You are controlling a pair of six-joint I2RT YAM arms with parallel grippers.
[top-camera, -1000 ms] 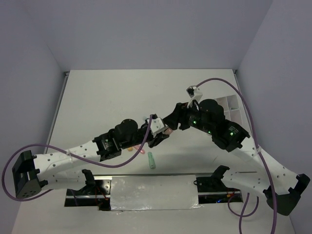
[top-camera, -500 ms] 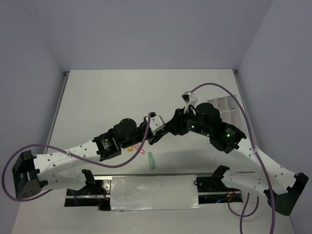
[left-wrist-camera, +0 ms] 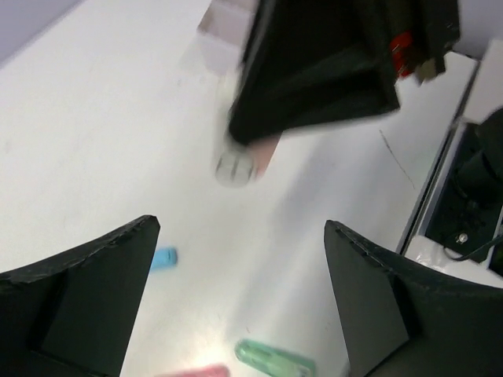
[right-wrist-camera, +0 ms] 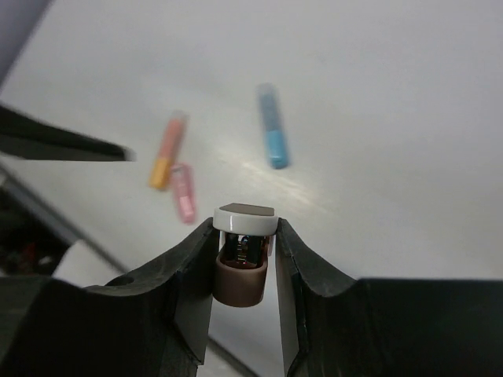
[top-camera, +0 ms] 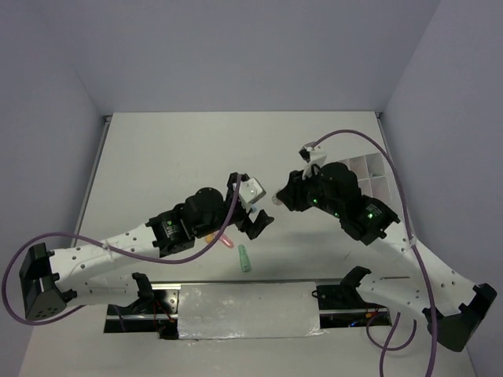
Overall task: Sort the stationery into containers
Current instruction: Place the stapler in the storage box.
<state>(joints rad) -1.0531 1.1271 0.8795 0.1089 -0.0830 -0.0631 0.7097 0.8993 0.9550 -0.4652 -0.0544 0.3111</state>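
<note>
My right gripper point(right-wrist-camera: 245, 236) is shut on a small stationery piece point(right-wrist-camera: 242, 271) with a white round cap and a brown base, held above the table mid-scene point(top-camera: 277, 201). My left gripper point(left-wrist-camera: 241, 228) stands wide open and empty just left of it point(top-camera: 259, 222). Its camera shows the held piece point(left-wrist-camera: 236, 166) under the right gripper's dark fingers. On the table lie a green marker point(top-camera: 245, 258), a pink marker point(right-wrist-camera: 184, 192), an orange marker point(right-wrist-camera: 167, 149) and a blue marker point(right-wrist-camera: 273, 137). The white divided tray point(top-camera: 369, 177) sits at the far right, partly behind the right arm.
The arms' base rail point(top-camera: 247, 310) runs along the near table edge, just below the green marker. Purple cables point(top-camera: 354, 135) loop over both arms. Grey walls close the table on three sides.
My left gripper has opened wide and drawn back from the small piece. The right gripper now holds that piece alone and has pulled slightly to the right.
</note>
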